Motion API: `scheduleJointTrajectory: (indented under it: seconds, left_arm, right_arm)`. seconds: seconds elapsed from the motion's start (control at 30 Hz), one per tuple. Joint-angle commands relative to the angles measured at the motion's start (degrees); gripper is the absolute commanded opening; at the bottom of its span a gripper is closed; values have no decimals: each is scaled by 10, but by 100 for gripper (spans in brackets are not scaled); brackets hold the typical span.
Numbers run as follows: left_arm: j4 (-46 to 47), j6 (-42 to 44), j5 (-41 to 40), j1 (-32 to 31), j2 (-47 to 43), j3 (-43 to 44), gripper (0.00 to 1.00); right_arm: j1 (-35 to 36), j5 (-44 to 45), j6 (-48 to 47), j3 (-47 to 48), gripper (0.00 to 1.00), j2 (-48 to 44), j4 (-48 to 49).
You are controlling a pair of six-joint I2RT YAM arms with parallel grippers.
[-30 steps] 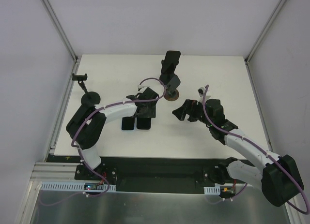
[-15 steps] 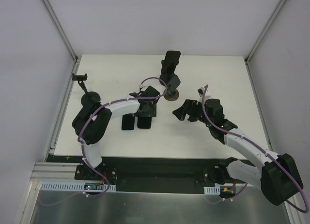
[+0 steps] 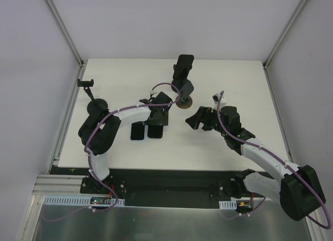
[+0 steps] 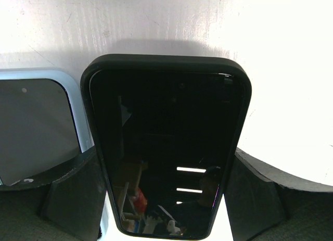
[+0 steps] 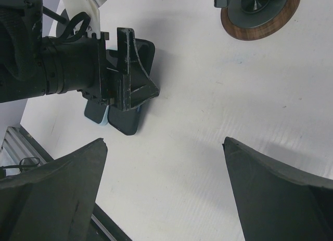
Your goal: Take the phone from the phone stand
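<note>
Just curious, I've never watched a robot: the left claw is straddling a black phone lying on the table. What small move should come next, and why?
Probably let go and lift the left gripper straight up. The black phone lies flat on the table beside a second phone, so it looks delivered; another phone sits on the stand.

Black phone [image 4: 166, 147] flat on white table [image 4: 281, 53], between spread left claw [image 4: 164, 178] fingers; blue-cased phone [image 4: 36, 126] alongside.

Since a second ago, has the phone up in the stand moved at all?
No. The phone sits at the same spot against the table's far edge, still above the stand's round base.
</note>
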Motion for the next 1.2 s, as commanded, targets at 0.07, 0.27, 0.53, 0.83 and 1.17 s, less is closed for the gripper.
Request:
scheduleJointTrajectory:
  seconds: [0.07,0.27,0.53,0.83,1.17]
  left_arm:
    - [-72,-10,17,-1,-12,-6,43]
    - [-89,-19,14,-6,-36,-23,52]
    - [-90,-28,11,-7,-31,-26,55]
    - [-90,-21,7,-6,-18,-9,72]
    - [-91,-20,11,-6,-12,-4,83]
  right_arm:
    - [-3,-12,-5,1,97,-1,26]
    - [-4,-17,-3,1,97,1,29]
    - [-4,-18,-2,1,97,4,30]
    - [-4,-24,1,1,97,12,32]
    - [-4,-25,2,1,97,17,34]
